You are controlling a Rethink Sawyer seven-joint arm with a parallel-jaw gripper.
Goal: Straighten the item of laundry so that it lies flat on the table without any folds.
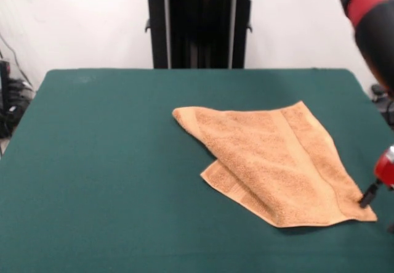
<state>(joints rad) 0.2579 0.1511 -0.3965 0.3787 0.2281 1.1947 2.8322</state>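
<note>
One orange-tan towel (277, 162) lay on the green counter (104, 162), right of centre, folded over itself with a lower layer showing at its near-left edge. One red and black arm (372, 20) came down along the right edge. The pincer (369, 196) sat at the towel's near-right corner; whether open or closed could not be told. Cables (12, 103) ran beyond the counter's left side.

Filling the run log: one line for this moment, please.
towel: folded over, not flat | gripper: at its near right corner, grasp unclear | table: green | step: unfolding pending
</note>
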